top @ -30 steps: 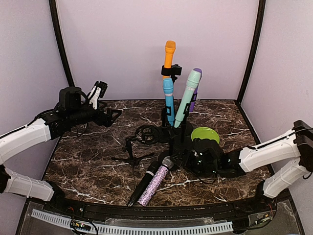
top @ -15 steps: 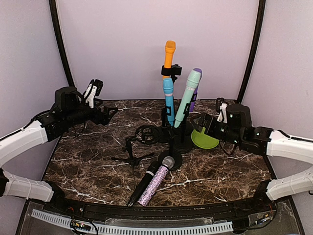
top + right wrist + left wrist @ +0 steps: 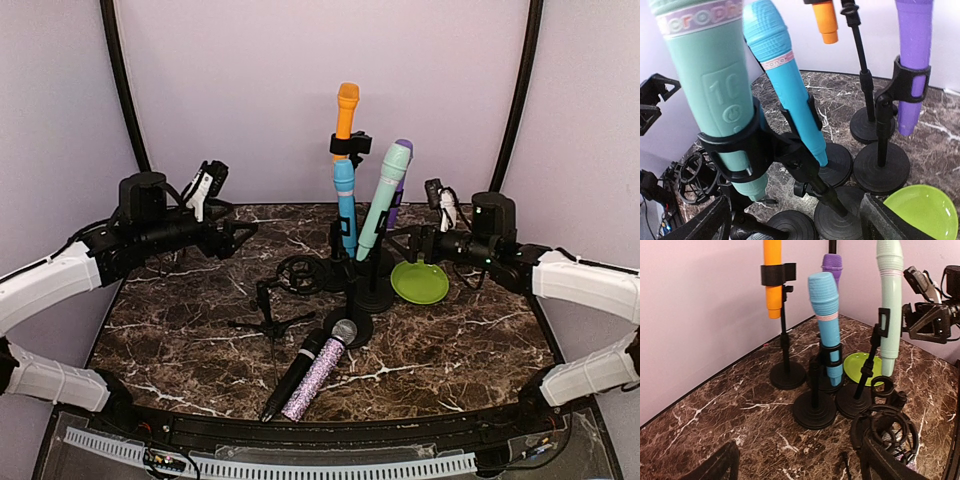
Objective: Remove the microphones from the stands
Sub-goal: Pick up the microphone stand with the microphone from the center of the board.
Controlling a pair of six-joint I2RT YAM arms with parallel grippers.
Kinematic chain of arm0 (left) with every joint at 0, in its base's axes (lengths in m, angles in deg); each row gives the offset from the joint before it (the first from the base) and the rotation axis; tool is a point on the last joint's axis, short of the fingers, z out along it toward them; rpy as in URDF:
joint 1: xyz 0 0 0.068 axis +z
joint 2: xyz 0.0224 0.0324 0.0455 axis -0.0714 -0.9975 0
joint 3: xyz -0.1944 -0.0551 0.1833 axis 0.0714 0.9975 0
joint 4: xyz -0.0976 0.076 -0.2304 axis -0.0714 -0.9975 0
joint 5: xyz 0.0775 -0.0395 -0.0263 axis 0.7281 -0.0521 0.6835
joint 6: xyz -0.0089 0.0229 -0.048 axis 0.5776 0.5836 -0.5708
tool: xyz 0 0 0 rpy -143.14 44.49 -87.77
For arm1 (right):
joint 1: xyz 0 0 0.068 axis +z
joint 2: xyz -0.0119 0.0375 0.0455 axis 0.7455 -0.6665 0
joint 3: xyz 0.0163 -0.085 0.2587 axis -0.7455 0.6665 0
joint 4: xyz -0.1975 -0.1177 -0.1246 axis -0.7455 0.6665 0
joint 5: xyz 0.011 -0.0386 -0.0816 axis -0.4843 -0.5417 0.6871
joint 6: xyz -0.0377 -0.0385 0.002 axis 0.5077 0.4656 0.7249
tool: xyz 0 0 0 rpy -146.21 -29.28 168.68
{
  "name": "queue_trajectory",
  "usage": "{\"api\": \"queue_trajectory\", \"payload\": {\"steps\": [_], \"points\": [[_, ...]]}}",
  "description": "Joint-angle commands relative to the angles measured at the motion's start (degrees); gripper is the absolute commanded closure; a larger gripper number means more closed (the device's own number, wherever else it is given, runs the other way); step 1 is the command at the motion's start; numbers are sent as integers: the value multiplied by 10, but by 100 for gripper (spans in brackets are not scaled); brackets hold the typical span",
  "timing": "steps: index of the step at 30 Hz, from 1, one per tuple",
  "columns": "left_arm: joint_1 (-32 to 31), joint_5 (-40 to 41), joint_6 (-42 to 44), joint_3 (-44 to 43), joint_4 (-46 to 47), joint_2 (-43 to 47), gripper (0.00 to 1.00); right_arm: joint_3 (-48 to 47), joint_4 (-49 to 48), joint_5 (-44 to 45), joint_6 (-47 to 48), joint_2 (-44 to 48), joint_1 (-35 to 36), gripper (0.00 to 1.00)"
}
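Observation:
Four microphones stand clipped in black stands: orange (image 3: 346, 105), blue (image 3: 345, 200), mint green (image 3: 385, 195) and purple (image 3: 402, 152). My right gripper (image 3: 405, 241) hovers open just right of the mint microphone (image 3: 715, 90), level with its lower body and its black clip (image 3: 742, 145). Nothing lies between its fingers (image 3: 890, 220). My left gripper (image 3: 238, 233) hangs open over the left of the table, pointing at the stands from a distance. In its wrist view the blue microphone (image 3: 825, 315) and the mint one (image 3: 889, 300) stand ahead, apart from the fingers (image 3: 890, 465).
A black microphone (image 3: 292, 375) and a glittery purple one (image 3: 322, 368) lie on the marble near the front. A black shock mount (image 3: 300, 272) and a small tripod (image 3: 268, 320) sit left of the stands. A green plate (image 3: 420, 282) lies under my right arm.
My right arm rose from low at the front right and swung back over the green plate, up to the mint microphone. My left arm shifted slightly right toward the stands.

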Motion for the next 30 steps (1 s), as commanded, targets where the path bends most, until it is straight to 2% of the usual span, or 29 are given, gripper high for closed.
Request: {"api": "queue_trajectory", "payload": {"steps": [1,8,23,30], "points": [[-42,-24,28,-42,-1,-20,14,14,-72,-3,50,-8,-14,13],[-63,-49,9,-63,24,-48,14,16,-120,8,66,-56,-14,25],[-63,-23,45,-35,25,-52,14,-33,-145,6,82,-152,10,44],[-63,-13,54,-30,18,-48,14,-33,-204,32,68,-174,26,51]]}}
